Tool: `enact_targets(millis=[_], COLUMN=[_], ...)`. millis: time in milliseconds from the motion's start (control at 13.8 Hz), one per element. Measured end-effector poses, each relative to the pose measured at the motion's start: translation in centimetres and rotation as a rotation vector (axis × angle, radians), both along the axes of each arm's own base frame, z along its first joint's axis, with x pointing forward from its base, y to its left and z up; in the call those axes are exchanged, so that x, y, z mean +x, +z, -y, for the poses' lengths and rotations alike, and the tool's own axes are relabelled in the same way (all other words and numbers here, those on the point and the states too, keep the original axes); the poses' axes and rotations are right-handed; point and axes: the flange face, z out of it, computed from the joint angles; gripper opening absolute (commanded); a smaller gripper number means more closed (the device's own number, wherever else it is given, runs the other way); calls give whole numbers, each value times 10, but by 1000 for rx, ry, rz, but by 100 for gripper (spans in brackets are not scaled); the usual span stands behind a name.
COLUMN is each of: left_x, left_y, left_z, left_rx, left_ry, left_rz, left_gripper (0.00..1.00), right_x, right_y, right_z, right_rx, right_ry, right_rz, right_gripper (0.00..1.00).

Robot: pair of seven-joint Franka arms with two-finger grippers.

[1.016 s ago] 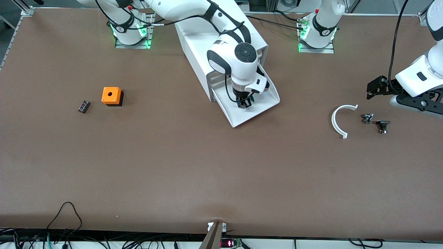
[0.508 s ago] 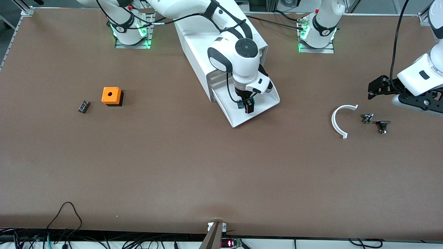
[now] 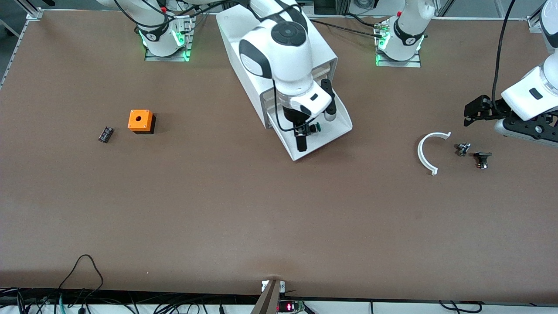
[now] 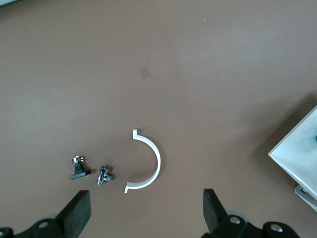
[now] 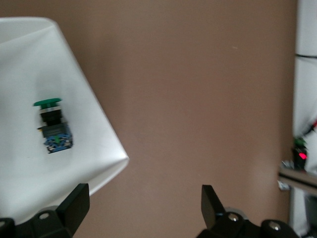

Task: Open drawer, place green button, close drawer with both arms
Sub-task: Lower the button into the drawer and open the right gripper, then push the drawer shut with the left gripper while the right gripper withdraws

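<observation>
The button (image 3: pixel 314 127) lies in the open drawer (image 3: pixel 335 131) just above the middle of the front view, its green cap peeping out beside the right gripper (image 3: pixel 302 138). That gripper hangs over the drawer tray with its fingers spread and nothing between them. At the right edge of this view the left gripper (image 3: pixel 473 112) hovers over bare table above a white curved piece (image 3: pixel 425 152) and two small dark parts (image 3: pixel 473 155); this arm waits. Toward the left sit an orange cube (image 3: pixel 140 120) and a small black switch part (image 3: pixel 105 134).

In the left wrist view, the fingers (image 4: pixel 79 213) stand wide apart along the bottom edge, holding nothing, with the curved piece at centre and a corner of the drawer at the right edge.

In the right wrist view, the button rests on its side on the white tray floor at the left, and the fingers (image 5: pixel 74 204) at the bottom edge are apart and empty.

What remains, I judge, is shutting the drawer. A sharp or skewed push on the flared lip could jam the tray.
</observation>
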Motion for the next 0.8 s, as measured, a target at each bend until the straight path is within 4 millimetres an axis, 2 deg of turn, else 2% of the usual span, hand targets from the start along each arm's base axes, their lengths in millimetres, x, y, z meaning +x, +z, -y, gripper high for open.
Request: enact_targets(millis=[73,218,363,435,580,798], left_x=[3,9,22,33,52,58], left_y=[0,-12,-38,-60,-117,-206], left_z=[3,20,48,60,88,151], left_rx=[0,1,-13,-23,-53,-85], left_ry=[-5,-32,-50,-31,29,146], left_rz=[3,-16,-27,-19,-2,-5], left_gripper=[100,100,100,100,100,100], right_x=[9,28,49,62,88,116], right_y=[15,35,40,36,23,-2], right_z=[12,37,65,82,120,175], right_rx=[26,71,94,92,100,113], right_ry=[-79,-237,-391,-456,-610,-866], right_rz=[12,27,29,26,6,-36], right_gripper=[100,100,100,100,100,100])
